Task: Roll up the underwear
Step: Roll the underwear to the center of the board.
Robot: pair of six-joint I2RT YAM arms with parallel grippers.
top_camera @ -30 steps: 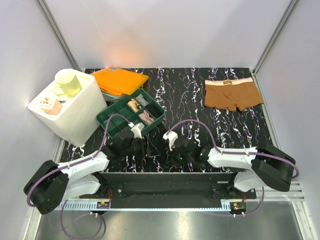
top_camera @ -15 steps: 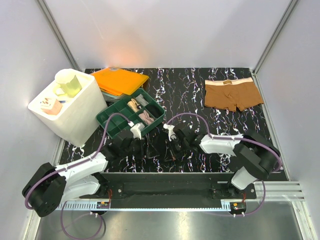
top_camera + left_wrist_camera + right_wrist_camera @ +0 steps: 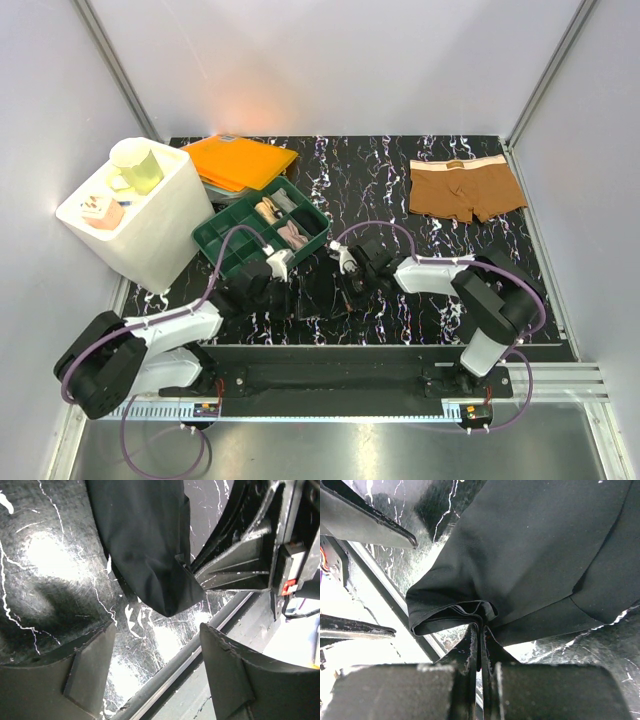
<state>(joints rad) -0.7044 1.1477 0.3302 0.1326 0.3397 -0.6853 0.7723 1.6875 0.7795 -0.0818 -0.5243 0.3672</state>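
Pinching the black underwear [image 3: 535, 555] at the near edge of the desk [image 3: 380, 170] in my shut right jaws.
My left jaws are gaping empty; this thin pinch is risking the folds slipping loose.

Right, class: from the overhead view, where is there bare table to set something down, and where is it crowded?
Free: the marbled stretch between green tray and brown underwear, and the patch on its near side. Crowded: back-left, with white bin, orange folder and tray; near centre, left claw, right claw and black underwear.
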